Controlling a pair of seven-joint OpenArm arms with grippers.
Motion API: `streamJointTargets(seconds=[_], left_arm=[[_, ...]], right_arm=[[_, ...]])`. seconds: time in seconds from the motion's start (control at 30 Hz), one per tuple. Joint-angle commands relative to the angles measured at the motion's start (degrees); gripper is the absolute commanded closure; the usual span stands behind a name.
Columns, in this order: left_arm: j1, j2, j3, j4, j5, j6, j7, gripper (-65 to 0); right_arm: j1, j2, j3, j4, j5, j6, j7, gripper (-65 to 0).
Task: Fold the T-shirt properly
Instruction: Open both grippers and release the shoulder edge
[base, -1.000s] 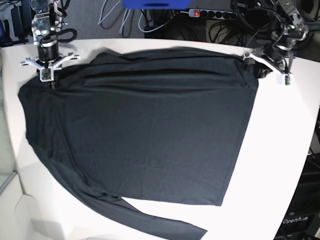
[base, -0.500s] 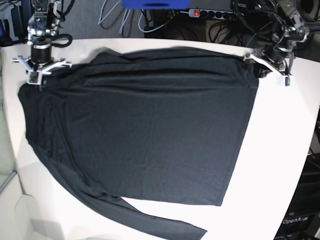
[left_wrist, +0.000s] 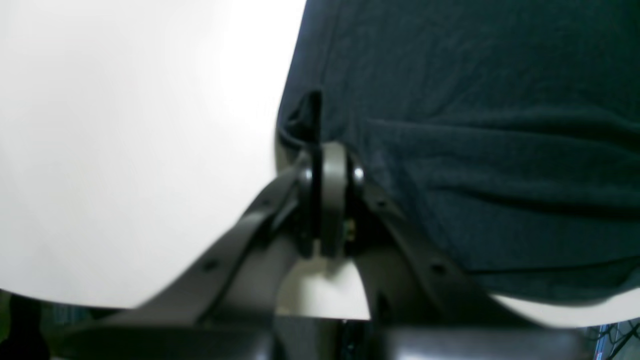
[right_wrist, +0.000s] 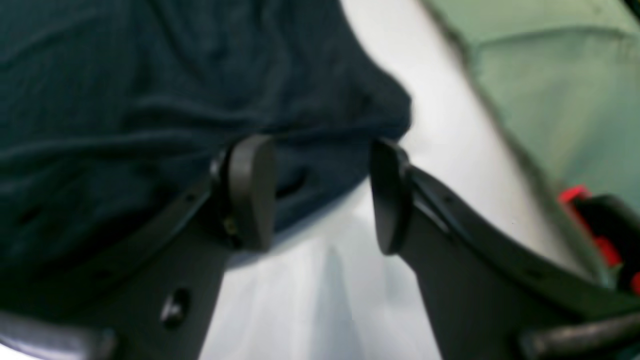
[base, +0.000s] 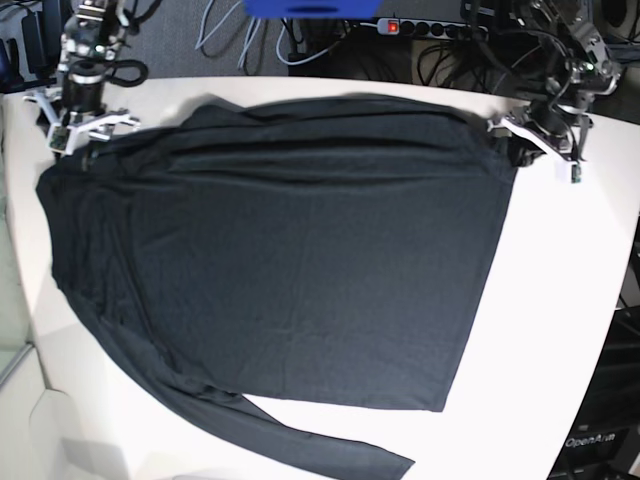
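One T-shirt (base: 290, 260), one table (base: 560, 300), two grippers.

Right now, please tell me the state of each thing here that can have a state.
T-shirt: spread flat on the white table, one sleeve trailing to the near edge.
Left gripper: shut on a pinch of the T-shirt's edge.
Right gripper: open, nothing between its pads, over the fabric's edge.
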Motion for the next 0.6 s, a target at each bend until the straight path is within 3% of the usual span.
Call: streamJointTargets(seconds=[0.0,0.37,0.57], left_arm=[[-0.75,-0.64,-0.13,1.05,-0.77,-0.23,-1.25,0.0],[-0.93,-1.60,-0.13,0.96,-0.86,-0.23,-1.25,0.0],[-1.46,-1.96,-0.13,0.96,-0.86,-0.23,-1.25,0.0]], right_arm=[[0.02,0.33,0.26,1.07,0.05,0.28,1.64,-31.8],[0.02,-2.31,1.58,0.55,0.05,0.10,1.55,-31.8],[0.81,-6.00,6.15,-0.16,0.05,0.19,1.55,-31.9]])
